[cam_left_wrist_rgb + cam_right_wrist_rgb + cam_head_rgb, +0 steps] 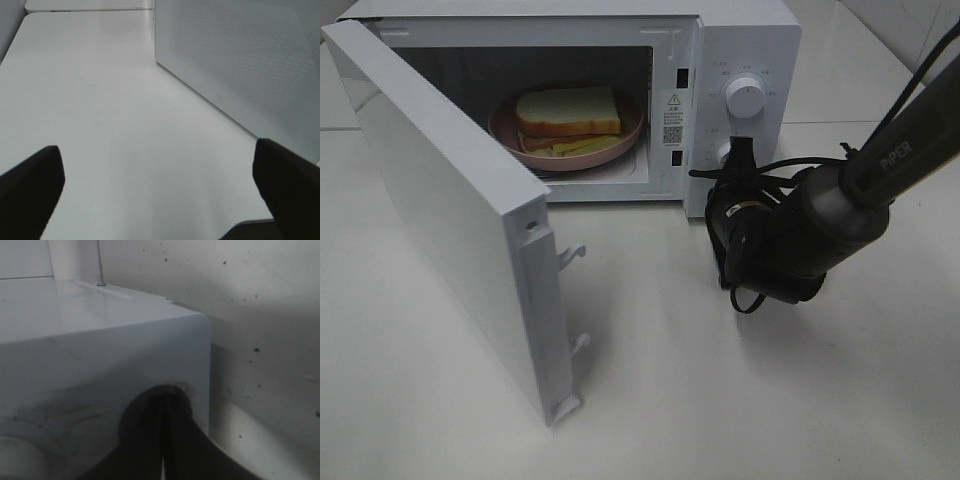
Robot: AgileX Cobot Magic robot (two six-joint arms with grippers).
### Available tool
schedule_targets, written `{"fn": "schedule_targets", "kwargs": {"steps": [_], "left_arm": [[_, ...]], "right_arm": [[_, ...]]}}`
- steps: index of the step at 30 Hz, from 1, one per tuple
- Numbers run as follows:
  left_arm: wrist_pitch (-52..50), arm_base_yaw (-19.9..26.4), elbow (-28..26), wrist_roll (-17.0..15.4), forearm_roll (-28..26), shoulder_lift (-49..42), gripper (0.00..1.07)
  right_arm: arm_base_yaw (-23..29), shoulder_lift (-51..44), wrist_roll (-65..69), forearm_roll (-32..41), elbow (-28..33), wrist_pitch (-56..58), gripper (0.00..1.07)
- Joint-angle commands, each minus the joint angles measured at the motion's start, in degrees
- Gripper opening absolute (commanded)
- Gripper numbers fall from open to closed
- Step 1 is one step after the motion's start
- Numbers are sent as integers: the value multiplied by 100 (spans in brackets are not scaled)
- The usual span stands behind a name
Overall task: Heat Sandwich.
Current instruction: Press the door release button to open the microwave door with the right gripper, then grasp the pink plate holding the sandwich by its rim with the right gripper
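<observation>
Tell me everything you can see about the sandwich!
The sandwich is soft-looking white sliced bread with a brown crust edge. Yellow-green filling pokes out underneath at the front. It lies flat on a round pink plate and touches only that plate. Both sit inside the white microwave, whose door stands wide open.

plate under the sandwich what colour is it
The plate is pink; the exterior high view shows it best.
</observation>
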Motion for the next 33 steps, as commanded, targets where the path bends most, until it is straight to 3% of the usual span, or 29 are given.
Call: {"fn": "schedule_targets", "kwargs": {"steps": [1, 20, 33], "left_arm": [[-80, -34, 6, 17, 17, -92, 98], [-80, -34, 6, 17, 17, -92, 98], [-80, -34, 6, 17, 17, -92, 98]], "right_arm": [[-264, -172, -69, -762, -367, -716, 0], [-178, -1289, -229, -1071, 997, 1123, 0], [-178, -2372, -2252, -1100, 1312, 2859, 1]]}}
